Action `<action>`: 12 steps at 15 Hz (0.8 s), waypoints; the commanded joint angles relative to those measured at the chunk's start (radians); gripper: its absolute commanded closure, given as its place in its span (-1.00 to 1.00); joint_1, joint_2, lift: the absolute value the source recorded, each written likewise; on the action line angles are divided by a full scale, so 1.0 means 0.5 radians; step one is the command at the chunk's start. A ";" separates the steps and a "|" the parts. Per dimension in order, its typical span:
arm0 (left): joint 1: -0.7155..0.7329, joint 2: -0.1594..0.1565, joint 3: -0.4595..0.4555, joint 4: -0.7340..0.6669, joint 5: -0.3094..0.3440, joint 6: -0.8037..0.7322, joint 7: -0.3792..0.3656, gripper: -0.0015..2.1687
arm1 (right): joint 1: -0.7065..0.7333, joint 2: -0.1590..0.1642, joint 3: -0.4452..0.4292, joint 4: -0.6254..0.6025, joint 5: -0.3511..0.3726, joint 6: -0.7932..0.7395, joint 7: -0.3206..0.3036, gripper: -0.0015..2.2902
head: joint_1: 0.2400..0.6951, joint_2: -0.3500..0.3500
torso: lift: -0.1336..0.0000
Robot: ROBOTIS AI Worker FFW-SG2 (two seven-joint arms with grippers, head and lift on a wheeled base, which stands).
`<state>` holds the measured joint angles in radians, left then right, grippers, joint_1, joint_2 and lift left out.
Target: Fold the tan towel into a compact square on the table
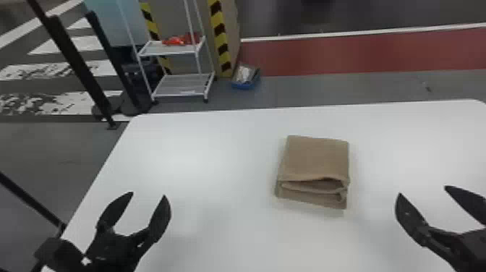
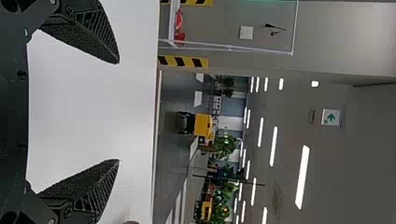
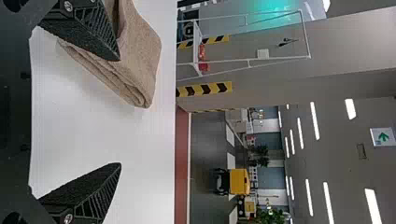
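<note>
- The tan towel (image 1: 316, 157) lay on the white table (image 1: 217, 152) between my grippers, beyond their tips, folded into a thick, squarish packet.
- I judged the folding essentially done, with perhaps the loose near edge left to tidy.
- My left gripper (image 1: 148, 195) and right gripper (image 1: 423, 191) stood wide, holding nothing.
- I couldn't make out the towel's underside or its shadowed inner layers.

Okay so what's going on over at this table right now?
Nothing is being handled at this moment. The tan towel lies folded into a compact, roughly square bundle on the white table, its layers gaping a little at the near edge. The left gripper and right gripper hang open on either side, touching nothing, so the folding looks about done.
</note>
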<state>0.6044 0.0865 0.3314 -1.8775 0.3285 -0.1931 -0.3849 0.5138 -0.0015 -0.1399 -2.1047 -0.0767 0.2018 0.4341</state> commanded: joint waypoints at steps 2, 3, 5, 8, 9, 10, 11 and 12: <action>0.000 0.002 0.003 0.000 0.003 -0.002 0.000 -0.87 | -0.003 0.005 0.004 0.000 0.000 0.000 0.000 -0.93 | 1.00 0.58 | -0.85; 0.000 0.002 0.003 0.000 -0.001 0.004 0.000 -0.87 | -0.003 0.005 0.004 0.000 0.000 0.000 -0.003 -0.93 | 1.00 0.58 | -0.85; 0.000 -0.001 0.003 0.000 -0.001 0.004 0.000 -0.87 | -0.003 0.005 0.004 0.000 0.000 0.000 -0.003 -0.93 | 1.00 0.58 | -0.85; 0.000 0.002 0.003 0.000 -0.001 0.004 0.000 -0.87 | -0.003 0.005 0.004 0.000 0.000 0.000 -0.003 -0.93 | 1.00 0.58 | -0.85; 0.000 -0.001 0.003 0.000 -0.001 0.004 0.000 -0.87 | -0.003 0.005 0.004 0.003 0.000 0.000 -0.003 -0.93 | 1.00 0.58 | -0.85; 0.000 0.002 0.003 0.000 -0.001 0.004 0.000 -0.87 | -0.003 0.005 0.004 0.003 0.000 0.000 -0.003 -0.93 | 1.00 0.58 | -0.85; 0.000 0.002 0.003 0.000 -0.001 -0.002 0.000 -0.87 | -0.003 0.005 0.004 0.003 0.000 0.000 -0.006 -0.93 | 1.00 0.58 | -0.85; 0.003 0.002 0.003 0.000 0.003 0.004 0.000 -0.87 | -0.003 0.005 0.004 0.003 0.000 0.000 -0.006 -0.93 | 1.00 0.58 | -0.85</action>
<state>0.6044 0.0873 0.3329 -1.8776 0.3285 -0.1916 -0.3850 0.5124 -0.0015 -0.1381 -2.1032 -0.0767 0.2018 0.4314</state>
